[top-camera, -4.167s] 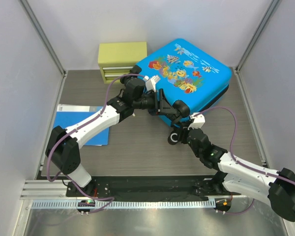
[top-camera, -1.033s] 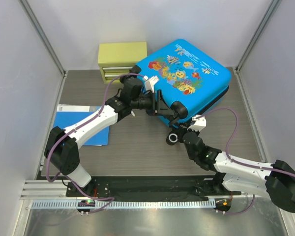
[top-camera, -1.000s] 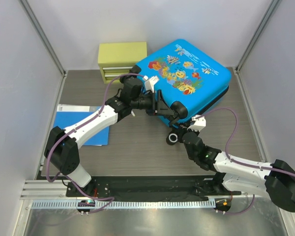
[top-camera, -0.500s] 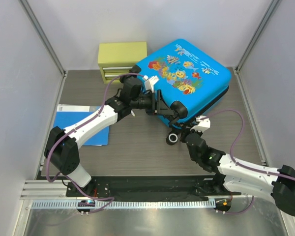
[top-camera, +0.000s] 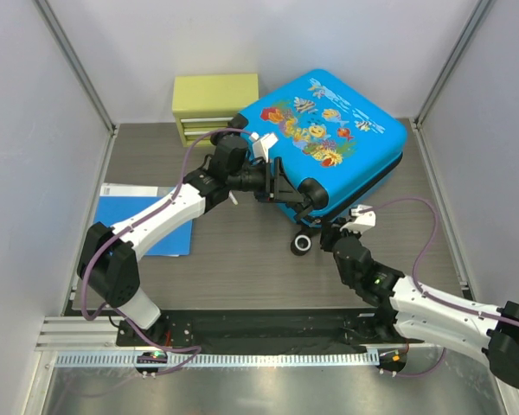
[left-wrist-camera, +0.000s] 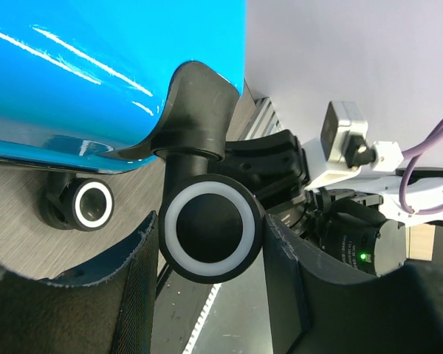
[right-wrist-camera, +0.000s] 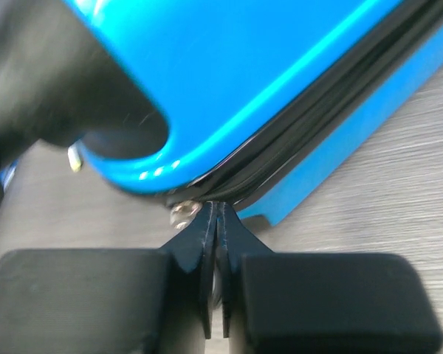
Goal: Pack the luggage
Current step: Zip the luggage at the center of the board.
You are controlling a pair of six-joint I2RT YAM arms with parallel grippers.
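Observation:
The luggage (top-camera: 337,130), a bright-blue fish-print suitcase, lies closed at the back right of the table. My left gripper (top-camera: 298,197) is at its near corner, pads closed on either side of a black wheel (left-wrist-camera: 210,228) with a white ring. My right gripper (top-camera: 333,232) is just below that corner. In the right wrist view its fingers (right-wrist-camera: 218,210) are pressed together at the black zipper seam of the luggage (right-wrist-camera: 244,81), with a small metal zipper pull (right-wrist-camera: 183,214) at their tips. A second wheel (top-camera: 302,245) rests on the table.
A yellow-green drawer box (top-camera: 214,108) stands at the back, left of the luggage. A flat blue folder (top-camera: 143,220) lies at the left under my left arm. Grey enclosure walls close in the left, right and back. My right arm's wrist (left-wrist-camera: 347,147) shows behind the wheel.
My right arm has turned its wrist and risen slightly, its gripper staying shut at the seam. The left gripper and the luggage have barely shifted.

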